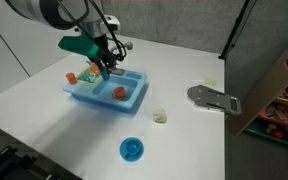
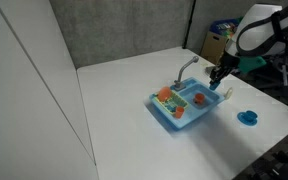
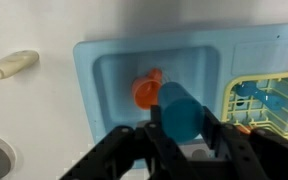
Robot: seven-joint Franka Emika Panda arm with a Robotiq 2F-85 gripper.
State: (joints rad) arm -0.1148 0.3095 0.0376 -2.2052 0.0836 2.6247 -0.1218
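My gripper point(image 3: 177, 128) is shut on a blue cup point(image 3: 178, 108) and holds it above a light blue toy sink point(image 3: 114, 90). An orange cup point(image 3: 147, 90) lies in the sink's basin, just beyond the blue cup. In both exterior views the gripper point(image 1: 106, 68) point(image 2: 218, 80) hovers over the sink point(image 1: 84, 95) point(image 2: 164, 112). A yellow-green dish rack point(image 3: 269, 100) with blue items sits in the sink's other half. The orange cup shows in the basin in an exterior view point(image 1: 119, 92).
A small cream object point(image 3: 12, 65) point(image 1: 160, 117) lies on the white table near the sink. A blue cup on a blue saucer stands near the table's front. A grey metal plate point(image 1: 212, 98) sits at the table edge. A cardboard box point(image 1: 274, 85) stands beside it.
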